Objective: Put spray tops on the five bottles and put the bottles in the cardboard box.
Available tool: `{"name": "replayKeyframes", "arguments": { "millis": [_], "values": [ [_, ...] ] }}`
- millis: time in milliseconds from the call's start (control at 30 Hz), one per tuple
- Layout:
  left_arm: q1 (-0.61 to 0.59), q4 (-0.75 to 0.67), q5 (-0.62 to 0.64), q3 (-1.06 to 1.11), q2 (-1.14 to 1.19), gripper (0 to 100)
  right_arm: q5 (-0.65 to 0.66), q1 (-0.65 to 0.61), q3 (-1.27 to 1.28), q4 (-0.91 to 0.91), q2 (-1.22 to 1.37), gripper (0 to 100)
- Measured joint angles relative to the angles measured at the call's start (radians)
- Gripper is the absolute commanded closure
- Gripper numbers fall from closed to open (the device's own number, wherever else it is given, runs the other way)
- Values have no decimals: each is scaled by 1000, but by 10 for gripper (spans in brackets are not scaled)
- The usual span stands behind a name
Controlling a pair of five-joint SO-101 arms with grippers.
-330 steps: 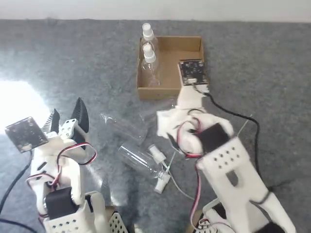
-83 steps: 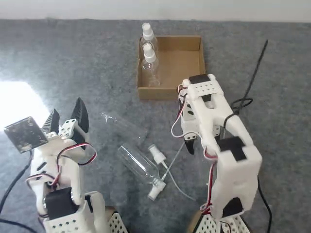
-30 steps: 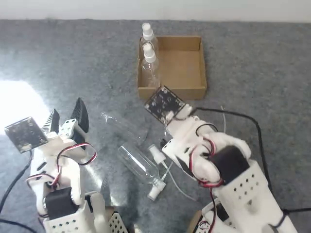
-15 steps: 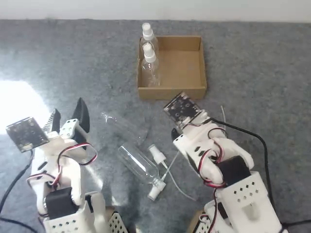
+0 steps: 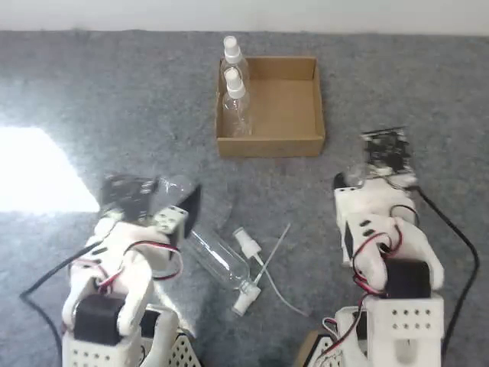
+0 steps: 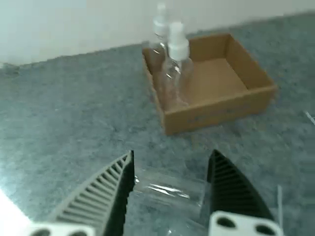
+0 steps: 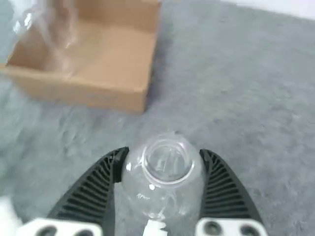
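The right gripper (image 7: 162,154) is clamped on an uncapped bottle (image 7: 165,189), with the cardboard box (image 7: 88,93) just ahead of it. The left gripper (image 6: 172,157) gapes wide, a lying bottle (image 6: 170,192) on the table beyond its fingers.

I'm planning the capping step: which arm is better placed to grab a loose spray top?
Left: the left gripper is open near the spray tops; the right gripper is shut on an uncapped bottle.
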Motion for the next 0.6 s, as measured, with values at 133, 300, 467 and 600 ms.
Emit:
{"name": "replayKeyframes", "arguments": {
  "millis": [133, 300, 467, 600],
  "values": [
    [98, 40, 8, -92, 221, 772, -28, 51, 0, 0, -49, 908],
    [180, 60, 117, -186, 443, 772, -31, 52, 0, 0, -60, 908],
    [278, 75, 244, -219, 605, 772, -31, 55, 0, 0, -60, 908],
    [328, 75, 292, -219, 697, 772, -31, 54, 0, 0, -60, 908]
  ]
}}
